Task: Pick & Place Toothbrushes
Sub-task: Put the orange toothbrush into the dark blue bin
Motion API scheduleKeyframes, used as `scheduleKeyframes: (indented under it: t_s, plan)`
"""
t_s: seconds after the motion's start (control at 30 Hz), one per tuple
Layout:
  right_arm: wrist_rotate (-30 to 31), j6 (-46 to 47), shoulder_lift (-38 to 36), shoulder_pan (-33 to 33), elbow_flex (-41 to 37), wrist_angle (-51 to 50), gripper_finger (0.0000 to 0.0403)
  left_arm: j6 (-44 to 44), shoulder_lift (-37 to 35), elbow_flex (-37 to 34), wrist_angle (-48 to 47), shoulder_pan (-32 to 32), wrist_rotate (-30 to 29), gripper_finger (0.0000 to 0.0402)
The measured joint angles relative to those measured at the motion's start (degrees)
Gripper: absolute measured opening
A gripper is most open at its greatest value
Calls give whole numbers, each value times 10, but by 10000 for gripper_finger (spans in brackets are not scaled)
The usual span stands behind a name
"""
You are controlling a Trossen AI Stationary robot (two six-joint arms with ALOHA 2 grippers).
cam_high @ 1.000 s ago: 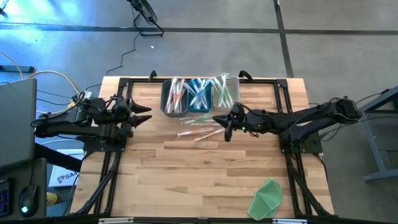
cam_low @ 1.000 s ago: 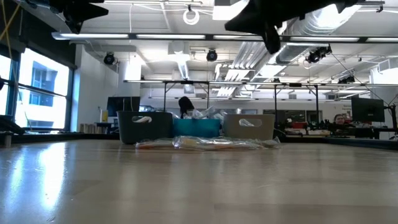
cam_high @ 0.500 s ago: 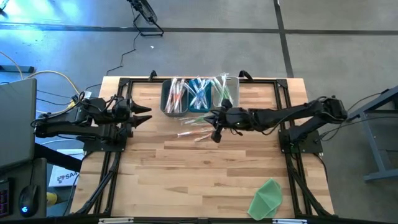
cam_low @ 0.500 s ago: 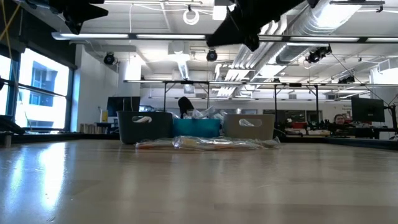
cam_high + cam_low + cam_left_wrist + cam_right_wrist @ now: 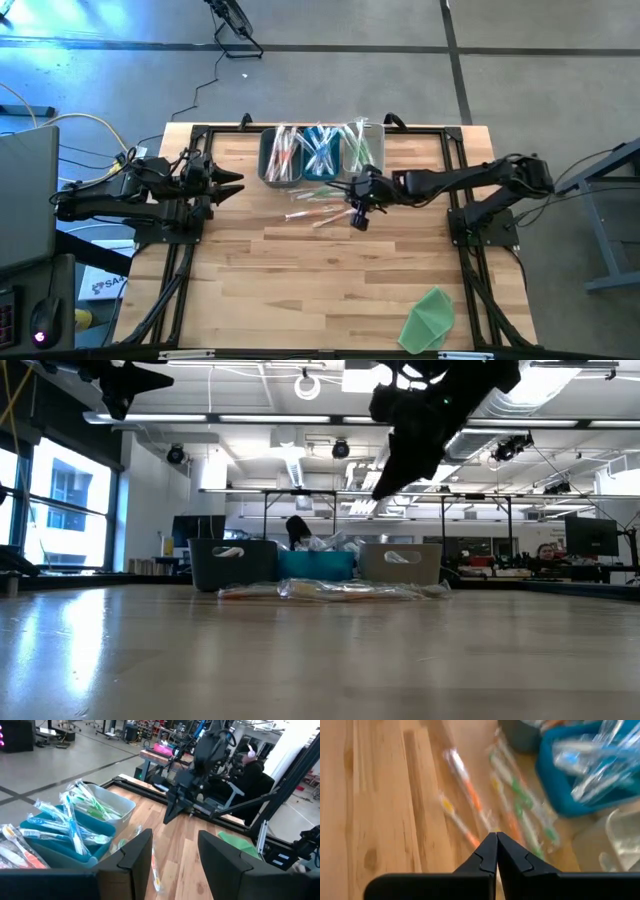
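1. Several loose toothbrushes (image 5: pixel 318 209) lie flat on the surface (image 5: pixel 330 280), just in front of three bins (image 5: pixel 322 152) that hold the rest.
2. Right gripper (image 5: pixel 358 213) hangs above the right end of the loose group, clear of the surface. Its fingers are pressed together and hold nothing.
3. Key relation: the loose toothbrushes lie directly below and slightly ahead of the right gripper. Their long axes run roughly left to right across the surface, along the row of bins.
4. The right arm is much the nearer. The left gripper (image 5: pixel 228 184) waits at the left edge of the surface, well apart from the group, fingers spread and empty.
5. Judgement: the right gripper's fingers must part before any descent, and should close across a toothbrush's long axis, not along it.
6. View differences:
   - The right wrist view shows single orange and green toothbrushes (image 5: pixel 470 795) lying near-parallel and close together; the high view merges them.
   - The low view shows the right gripper (image 5: pixel 385 488) clearly above the surface, which the high view cannot show.
   - The left wrist view shows the right gripper (image 5: pixel 170 815) pointing down beside the bins (image 5: pixel 100 820).
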Motion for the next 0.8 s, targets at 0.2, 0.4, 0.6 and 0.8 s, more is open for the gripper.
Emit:
scheduleKeyframes:
  t_s: [0.2, 0.4, 0.6, 0.8]
  plan:
    - [-19, -17, 36, 0, 0, -11, 2, 0, 0, 0, 0, 0, 0, 157]
    - [-21, -30, 83, 5, 0, -15, 29, 0, 0, 0, 1, 0, 0, 157]
    - [-17, -56, 129, 5, 0, -16, 106, 0, 0, 0, 0, 0, 0, 157]
    - [2, -91, 163, 4, 0, -13, 153, 0, 0, 0, 0, 0, 0, 157]
